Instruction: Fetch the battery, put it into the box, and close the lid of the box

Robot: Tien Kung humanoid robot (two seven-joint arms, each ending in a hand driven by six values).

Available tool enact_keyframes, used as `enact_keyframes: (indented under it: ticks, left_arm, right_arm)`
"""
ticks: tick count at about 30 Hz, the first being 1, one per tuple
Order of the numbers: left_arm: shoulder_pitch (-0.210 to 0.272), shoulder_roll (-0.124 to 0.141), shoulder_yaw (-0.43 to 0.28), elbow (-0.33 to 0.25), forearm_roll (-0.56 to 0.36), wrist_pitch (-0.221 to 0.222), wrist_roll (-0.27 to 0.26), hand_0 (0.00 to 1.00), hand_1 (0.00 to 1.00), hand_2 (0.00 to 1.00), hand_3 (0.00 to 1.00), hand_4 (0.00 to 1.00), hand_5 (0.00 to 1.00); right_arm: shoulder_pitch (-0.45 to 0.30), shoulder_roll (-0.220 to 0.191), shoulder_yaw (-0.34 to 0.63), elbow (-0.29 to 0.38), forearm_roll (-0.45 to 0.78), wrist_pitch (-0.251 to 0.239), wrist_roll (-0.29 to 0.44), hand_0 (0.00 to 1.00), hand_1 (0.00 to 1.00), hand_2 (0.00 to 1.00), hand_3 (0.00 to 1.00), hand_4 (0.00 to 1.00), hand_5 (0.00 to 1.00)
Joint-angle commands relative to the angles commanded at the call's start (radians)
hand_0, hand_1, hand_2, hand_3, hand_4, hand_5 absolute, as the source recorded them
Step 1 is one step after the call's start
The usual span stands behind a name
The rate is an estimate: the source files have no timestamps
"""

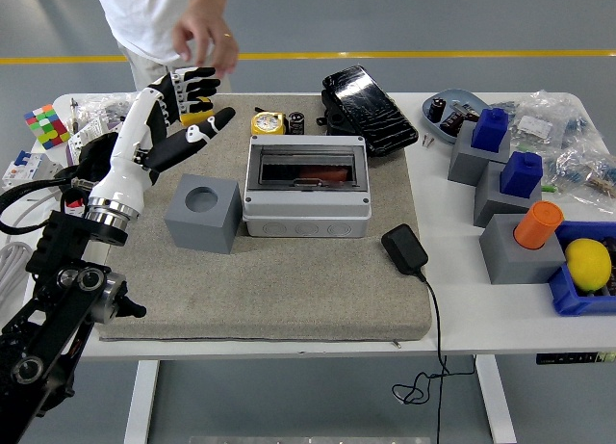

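The grey box (306, 186) sits on the felt mat with its smoked clear lid down; an orange battery (322, 175) shows through the lid inside it. My left hand (178, 112) is raised up and to the left of the box, well clear of it, its white and black fingers spread and holding nothing. A person's hand (206, 35) hovers just above my hand at the table's far side. The right arm is out of view.
A grey cube with a round hole (203, 212) stands left of the box. Behind the box lie a yellow tape measure (268, 123) and a black pouch (368, 108). A black adapter (404, 248) with cable lies at front right. Grey stands with blue and orange caps crowd the right.
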Motion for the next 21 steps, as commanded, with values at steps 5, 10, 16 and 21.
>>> enact_keyframes:
  ticks: [5,10,16,21]
  left_arm:
    - [0.034,0.004,-0.091,0.023,-0.115,-0.030,-0.030,0.572,0.691,0.683,0.702,0.998,0.459]
    - [0.063,0.003,-0.150,0.029,-0.127,-0.038,-0.037,0.558,0.683,0.680,0.700,0.998,0.460]
    - [0.071,-0.013,-0.215,0.054,-0.139,-0.078,-0.058,0.543,0.676,0.680,0.697,0.998,0.460]
    - [0.073,-0.019,-0.246,0.063,-0.145,-0.109,-0.062,0.542,0.674,0.676,0.686,0.998,0.460]
  right_arm:
    - [0.001,-0.001,0.002,0.000,-0.003,0.005,-0.009,0.641,0.635,0.668,0.586,0.998,0.567]
    - [0.003,-0.001,-0.003,0.000,0.004,0.008,-0.015,0.644,0.636,0.668,0.586,0.998,0.568]
    - [0.003,-0.005,-0.005,0.000,0.004,0.011,-0.024,0.645,0.637,0.669,0.586,0.998,0.568]
    - [0.007,-0.006,-0.013,0.000,0.008,0.014,-0.031,0.648,0.637,0.673,0.588,0.998,0.569]
